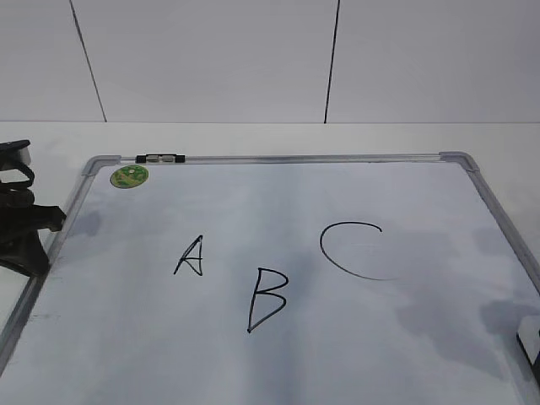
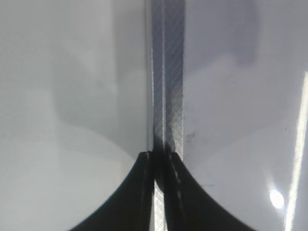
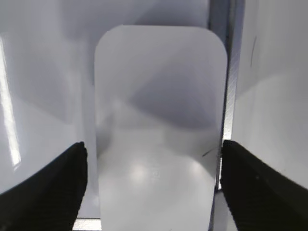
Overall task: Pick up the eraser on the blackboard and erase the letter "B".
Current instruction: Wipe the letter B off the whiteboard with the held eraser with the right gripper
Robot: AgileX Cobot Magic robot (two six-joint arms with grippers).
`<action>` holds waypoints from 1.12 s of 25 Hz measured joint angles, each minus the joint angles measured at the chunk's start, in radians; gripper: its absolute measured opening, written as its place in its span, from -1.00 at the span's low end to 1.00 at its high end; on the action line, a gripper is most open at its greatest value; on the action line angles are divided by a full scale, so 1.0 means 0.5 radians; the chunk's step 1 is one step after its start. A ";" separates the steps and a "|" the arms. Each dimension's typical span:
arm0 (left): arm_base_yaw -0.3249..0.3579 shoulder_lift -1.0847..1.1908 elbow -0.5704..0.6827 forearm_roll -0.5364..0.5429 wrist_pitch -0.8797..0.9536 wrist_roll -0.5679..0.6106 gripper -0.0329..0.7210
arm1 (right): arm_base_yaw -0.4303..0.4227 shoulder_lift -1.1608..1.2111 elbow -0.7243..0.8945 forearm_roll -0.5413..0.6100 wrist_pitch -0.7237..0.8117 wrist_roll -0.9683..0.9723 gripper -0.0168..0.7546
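The right tool (image 3: 154,192) stands wide open, its two dark fingers (image 3: 43,192) one on each side of the eraser (image 3: 161,125), which lies flat between them on the blackboard (image 3: 43,72) just beside the grey frame rail; I cannot tell whether the pads touch it. In the exterior view only a dark sliver of this tool (image 1: 530,342) shows at the right edge, and the eraser itself is only partly in sight there. The left tool (image 2: 160,159) is closed, fingertips nearly together, directly over the board's left frame rail (image 2: 168,72); it holds nothing. On the blackboard (image 1: 278,363), which lies on the white bench (image 1: 51,139), the letter "B" (image 1: 267,299) sits low in the middle, between the "A" (image 1: 191,256) to its left and the larger "C" (image 1: 353,250) upper right, all unsmudged. A round green sticker (image 1: 129,175) and a small clip (image 1: 160,158) sit near the top-left corner.
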 joint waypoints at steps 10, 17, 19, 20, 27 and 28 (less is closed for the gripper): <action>0.000 0.000 0.000 0.000 0.000 0.000 -0.83 | 0.000 0.027 0.000 -0.009 -0.068 0.000 0.78; 0.000 0.000 0.000 0.000 0.000 0.000 -0.83 | 0.000 0.179 0.000 -0.012 -0.087 0.000 0.75; 0.000 0.000 0.000 0.000 0.000 0.000 -0.83 | 0.000 0.179 0.000 -0.012 -0.087 0.000 0.74; 0.000 0.000 0.000 0.000 0.000 0.000 -0.83 | 0.000 0.179 0.000 -0.012 -0.087 0.000 0.73; 0.000 0.000 0.000 0.000 0.000 0.000 -0.83 | 0.000 0.179 0.000 -0.017 -0.087 0.004 0.45; 0.000 0.000 0.000 0.000 0.000 0.000 -0.83 | 0.000 0.179 0.000 -0.017 -0.087 0.004 0.44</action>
